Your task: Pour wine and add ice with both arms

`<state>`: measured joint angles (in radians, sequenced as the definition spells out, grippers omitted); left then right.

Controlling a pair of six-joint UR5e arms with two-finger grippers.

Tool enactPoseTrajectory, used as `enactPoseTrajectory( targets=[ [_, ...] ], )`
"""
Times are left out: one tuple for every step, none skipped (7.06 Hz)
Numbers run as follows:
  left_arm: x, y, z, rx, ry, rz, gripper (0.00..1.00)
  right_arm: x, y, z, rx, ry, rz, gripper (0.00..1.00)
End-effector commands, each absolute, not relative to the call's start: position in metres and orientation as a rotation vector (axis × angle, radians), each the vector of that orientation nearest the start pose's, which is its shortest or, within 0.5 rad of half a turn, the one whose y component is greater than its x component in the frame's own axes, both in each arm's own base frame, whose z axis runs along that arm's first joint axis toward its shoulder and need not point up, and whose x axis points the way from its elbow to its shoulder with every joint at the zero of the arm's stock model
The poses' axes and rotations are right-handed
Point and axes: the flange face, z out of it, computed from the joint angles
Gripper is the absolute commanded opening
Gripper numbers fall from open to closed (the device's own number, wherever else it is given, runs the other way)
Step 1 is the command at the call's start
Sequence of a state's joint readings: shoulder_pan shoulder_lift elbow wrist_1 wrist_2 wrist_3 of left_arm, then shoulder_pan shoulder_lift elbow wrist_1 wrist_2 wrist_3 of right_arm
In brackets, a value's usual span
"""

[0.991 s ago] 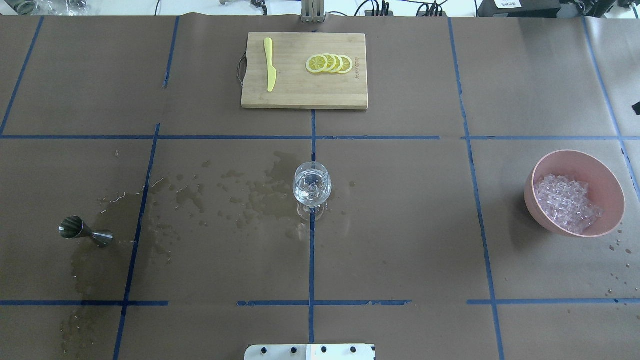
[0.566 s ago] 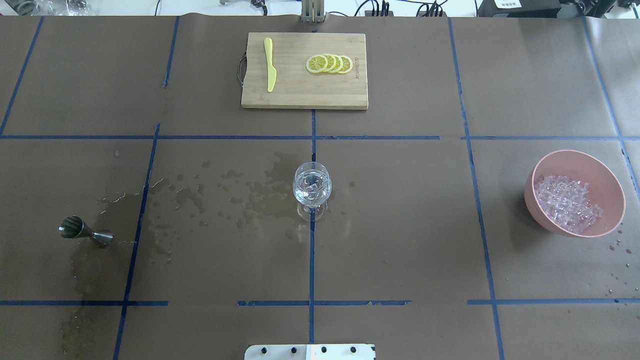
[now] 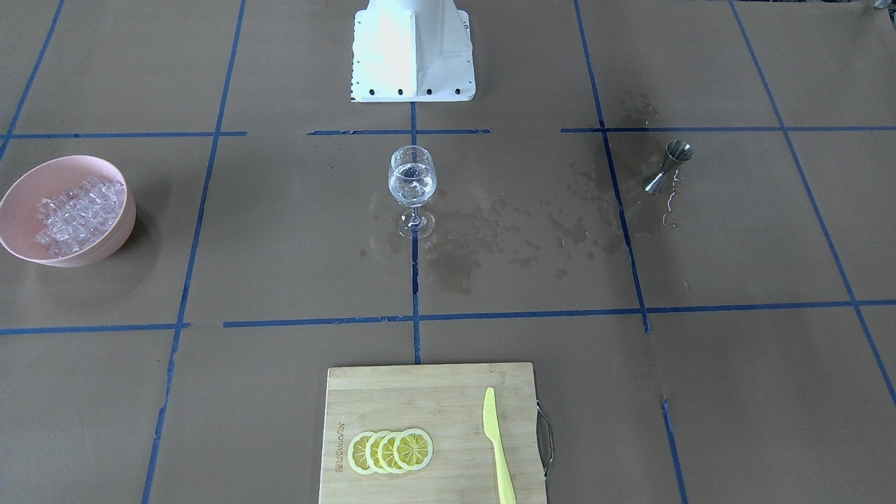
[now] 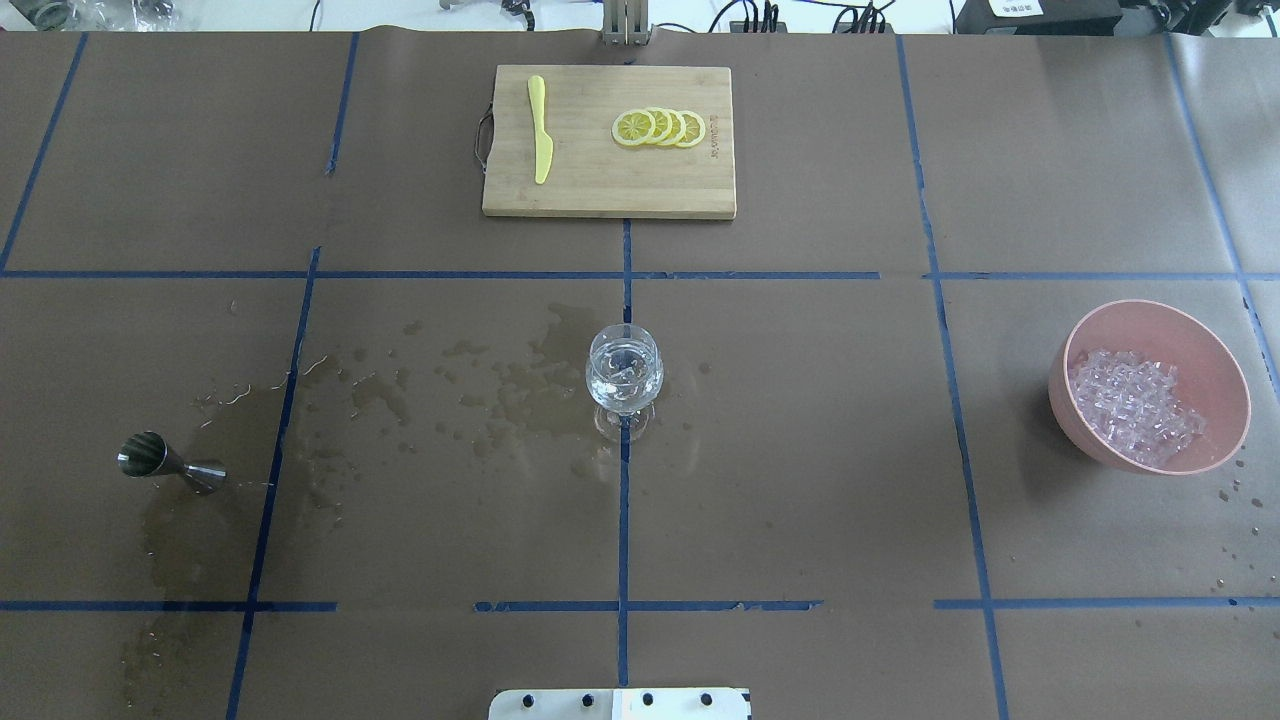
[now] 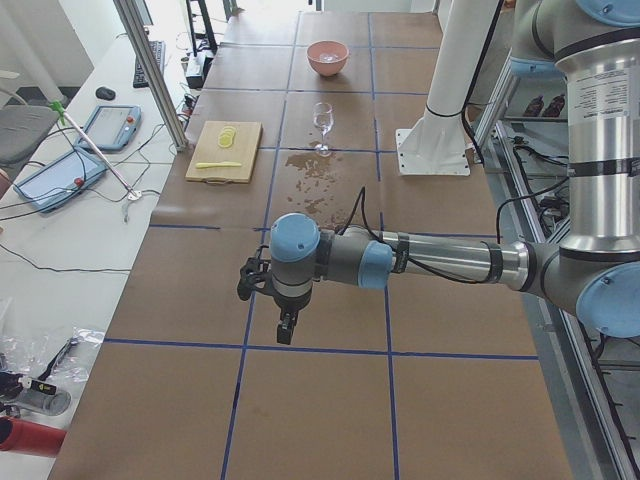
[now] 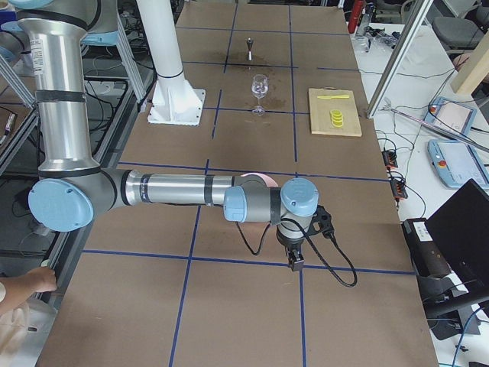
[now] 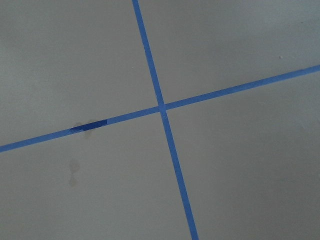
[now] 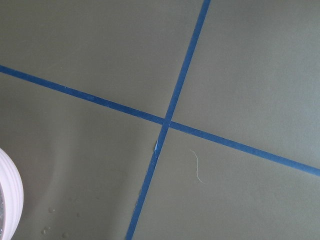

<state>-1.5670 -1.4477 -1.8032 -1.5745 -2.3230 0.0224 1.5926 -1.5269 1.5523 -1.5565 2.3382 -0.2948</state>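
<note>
A small dark shape that was poking in at the overhead view's right edge a second ago has gone, while everything on the table is sitting where it was. In the front-facing view the wine glass (image 3: 412,196) is standing upright before the white pedestal (image 3: 413,49), holding the wine (image 3: 411,183) with a few cubes in it. Wet patches (image 3: 490,231) are spreading from its foot toward the jigger (image 3: 668,168), which is standing well apart on the glass's robot-left side. The pink bowl (image 3: 112,241) is sitting well apart on the glass's other side, cut by that view's edge, with the ice (image 3: 73,213) heaped inside. Beyond the glass from the robot, the cutting board (image 3: 434,399) is carrying lemon slices (image 3: 392,450) and a yellow knife (image 3: 497,448). In the overhead view bare table (image 4: 800,450) is lying open all round the glass. In the left side view the left arm (image 5: 440,262) is reaching out far from the glass, its left gripper (image 5: 286,330) pointing down over open table; I cannot tell how its jaws are standing. In the right side view the right arm (image 6: 176,189) is stretching out far from the glass, the right gripper (image 6: 294,262) hanging likewise, its jaws equally unreadable. The left wrist view is showing only a tape cross (image 7: 161,107); the right wrist view is showing another, plus a pale curved rim (image 8: 7,200) at its lower left.
</note>
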Motion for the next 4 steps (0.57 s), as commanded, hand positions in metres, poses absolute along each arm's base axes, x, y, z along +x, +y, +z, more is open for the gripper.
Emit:
enactPoseTrajectory(
  targets=[
    [-0.070,-0.452,0.614,0.059,0.752,0.031,1.00,0.071,-0.510,0.651,0.150,-0.752,-0.280,1.00],
    [-0.070,-0.452,0.639,0.028,0.754,0.021,1.00,0.071,-0.510,0.651,0.144,-0.755,-0.268,1.00],
    [-0.070,-0.457,0.638,0.100,0.752,0.052,1.00,0.069,-0.514,0.645,0.149,-0.759,-0.226,1.00],
    [-0.070,-0.454,0.640,0.119,0.752,0.060,1.00,0.063,-0.527,0.628,0.156,-0.760,-0.209,1.00]
  ],
)
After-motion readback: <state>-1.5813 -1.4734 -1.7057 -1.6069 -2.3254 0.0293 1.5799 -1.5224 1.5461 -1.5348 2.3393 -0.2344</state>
